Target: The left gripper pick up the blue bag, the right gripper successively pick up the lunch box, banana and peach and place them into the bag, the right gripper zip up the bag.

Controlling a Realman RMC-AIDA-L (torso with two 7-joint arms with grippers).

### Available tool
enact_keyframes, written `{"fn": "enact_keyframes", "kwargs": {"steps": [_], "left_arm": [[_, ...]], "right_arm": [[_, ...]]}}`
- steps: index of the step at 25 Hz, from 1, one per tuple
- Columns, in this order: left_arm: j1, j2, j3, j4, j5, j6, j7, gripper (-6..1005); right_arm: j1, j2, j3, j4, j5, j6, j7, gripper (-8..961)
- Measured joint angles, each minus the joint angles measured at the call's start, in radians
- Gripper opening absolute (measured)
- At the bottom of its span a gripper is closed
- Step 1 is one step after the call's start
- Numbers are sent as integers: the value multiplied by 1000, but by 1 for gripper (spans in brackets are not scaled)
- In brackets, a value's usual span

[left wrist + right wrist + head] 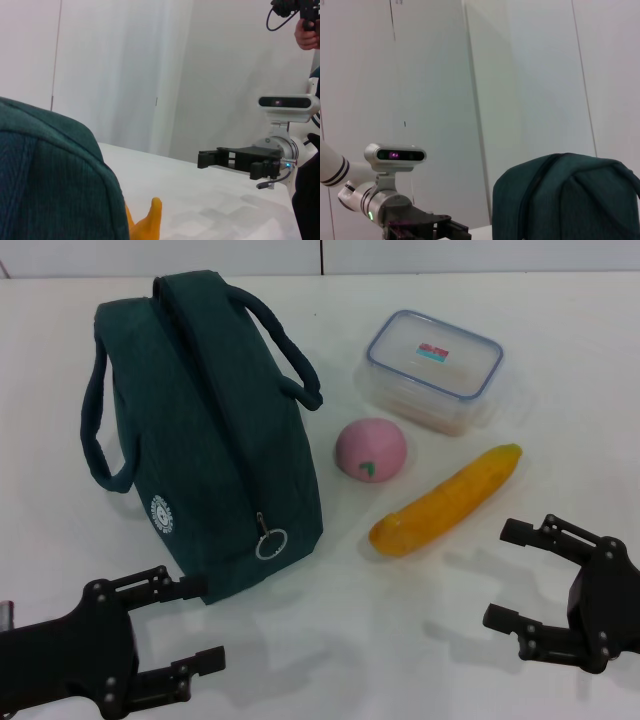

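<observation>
Blue bag (205,430): I log it standing upright on the left half of the white table (330,640), zipped closed, ring pull (271,543) hanging at its near end, a loop handle on each side.
Lunch box (433,368): far right of the bag, lid clipped on, label facing up.
Peach (371,450): just beside the bag's right side, in front of the lunch box, not touching either.
Banana (446,500): lying diagonally right of the peach, near end toward me, greenish tip pointing to the far right.
Left gripper (192,625): low at the near left edge, jaws spread and empty, upper finger just beside the bag's near bottom corner; I cannot tell if it touches.
Right gripper (510,575): near right, jaws spread and empty, apart from the banana.
</observation>
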Motion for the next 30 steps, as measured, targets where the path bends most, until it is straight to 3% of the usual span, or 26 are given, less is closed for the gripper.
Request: {"fn": "enact_keyframes", "kwargs": {"steps": [19, 26, 30], "left_arm": [[-4, 0, -1, 0, -1, -4, -19, 721], [-38, -2, -7, -1, -25, 50, -208, 721], [-76, -2, 5, -9, -116, 90, -386, 720]], "right_arm": [[-1, 0, 0, 5, -1, -1, -1, 847], [0, 0, 9, 11, 18, 6, 8, 843], [3, 0, 9, 11, 24, 17, 9, 840]]}}
